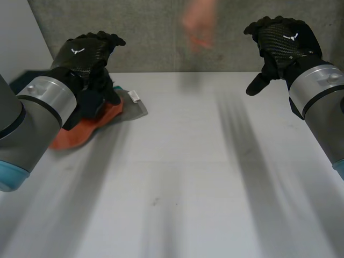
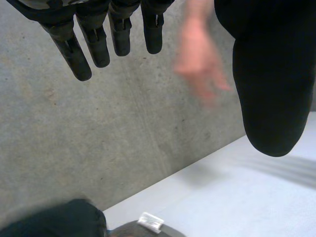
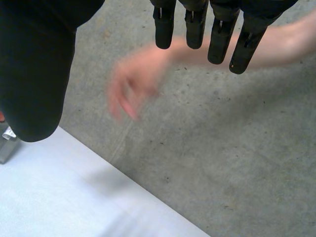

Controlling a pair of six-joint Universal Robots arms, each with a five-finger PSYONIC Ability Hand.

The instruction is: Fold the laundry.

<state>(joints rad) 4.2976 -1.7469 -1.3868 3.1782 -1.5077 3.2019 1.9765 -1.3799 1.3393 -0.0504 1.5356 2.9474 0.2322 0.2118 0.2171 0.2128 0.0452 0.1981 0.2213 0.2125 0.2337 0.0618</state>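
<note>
At the far left of the table we see the laundry, an orange cloth touching a grey cloth. Our left hand hangs over it, fingers straight, holding nothing; our right hand, far right, likewise. Beyond, a person's hand, blurred.

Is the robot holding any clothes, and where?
Nothing is held. The left hand and the right hand are both open, fingers straight; the clothes lie on the table.
</note>
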